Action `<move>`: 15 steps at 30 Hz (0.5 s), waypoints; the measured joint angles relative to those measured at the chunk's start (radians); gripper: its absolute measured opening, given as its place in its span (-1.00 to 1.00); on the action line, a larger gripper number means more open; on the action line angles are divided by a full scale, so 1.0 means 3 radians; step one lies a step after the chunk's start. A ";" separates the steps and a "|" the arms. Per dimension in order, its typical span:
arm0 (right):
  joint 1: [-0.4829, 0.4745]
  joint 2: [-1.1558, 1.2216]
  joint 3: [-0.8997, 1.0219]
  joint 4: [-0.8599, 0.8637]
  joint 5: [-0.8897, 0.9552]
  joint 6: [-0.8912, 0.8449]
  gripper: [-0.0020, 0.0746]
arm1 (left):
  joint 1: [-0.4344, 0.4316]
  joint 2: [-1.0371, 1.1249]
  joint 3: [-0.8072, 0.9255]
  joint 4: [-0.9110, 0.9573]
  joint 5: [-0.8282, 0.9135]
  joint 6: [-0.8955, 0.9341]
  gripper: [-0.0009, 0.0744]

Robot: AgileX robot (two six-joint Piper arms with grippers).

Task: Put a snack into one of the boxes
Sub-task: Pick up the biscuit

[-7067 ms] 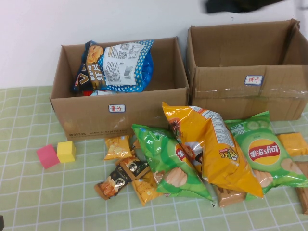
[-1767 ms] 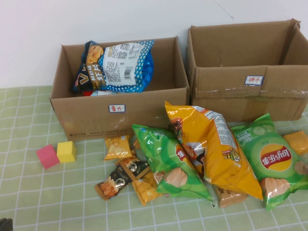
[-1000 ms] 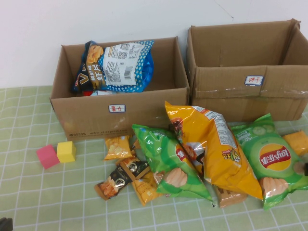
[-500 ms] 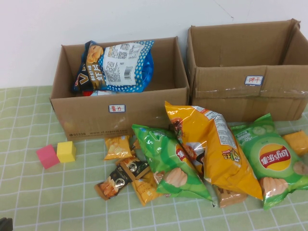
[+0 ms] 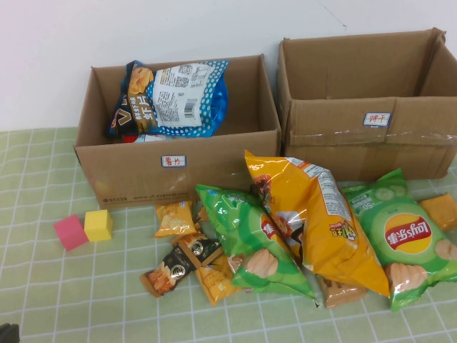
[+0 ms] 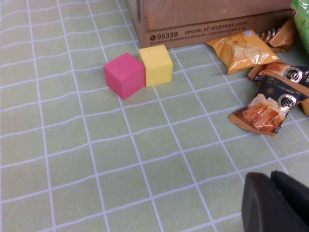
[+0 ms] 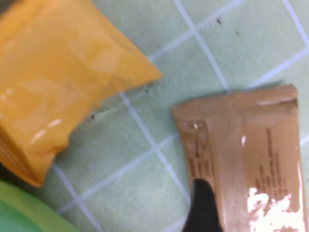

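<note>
A checked green cloth [image 5: 43, 286] holds two open boxes at the back: the left box [image 5: 128, 171] with a blue chip bag [image 5: 178, 96] already inside, and the right box [image 5: 357, 143], whose visible interior looks bare. In front of them lies a heap of snacks: a yellow bag [image 5: 314, 214], two green bags [image 5: 250, 239] [image 5: 403, 236], and small packets. A pink cube [image 5: 70, 232] and a yellow cube [image 5: 98, 224] sit touching each other, off to the left. The left gripper [image 6: 275, 203] is clenched shut, well above bare cloth at the near left corner, away from the snacks. The right gripper [image 7: 203, 205] hangs close over a brown packet [image 7: 241, 159] beside an orange packet [image 7: 53, 92] at the pile's far right; only one dark fingertip shows, but the gripper is open, and it holds nothing visible. The risk from here: the flat, glossy brown packet may slip from a pinch, or the fingers may catch the orange neighbour instead.
</note>
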State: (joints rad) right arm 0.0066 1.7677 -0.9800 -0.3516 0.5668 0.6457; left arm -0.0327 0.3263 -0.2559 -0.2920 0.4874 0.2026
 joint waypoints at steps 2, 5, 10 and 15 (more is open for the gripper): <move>0.0000 0.0008 0.0000 0.0013 -0.0066 -0.0006 0.26 | 0.0000 0.0000 0.0000 0.0000 0.0000 0.0000 -0.98; 0.0000 0.0092 0.0000 0.0013 -0.0089 -0.0045 0.26 | 0.0000 0.0000 0.0000 0.0000 0.0000 0.0000 -0.98; 0.0000 0.0308 -0.0033 -0.0035 -0.0025 -0.0075 0.26 | 0.0000 0.0000 0.0000 -0.0016 0.0000 0.0000 -0.98; -0.0009 0.0394 -0.0067 -0.0037 -0.0011 -0.0081 0.26 | 0.0000 0.0000 0.0000 -0.0059 -0.0013 0.0000 -0.98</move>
State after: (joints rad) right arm 0.0039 1.8858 -1.0002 -0.3626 0.5635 0.6213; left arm -0.0327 0.3263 -0.2559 -0.3097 0.4836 0.2026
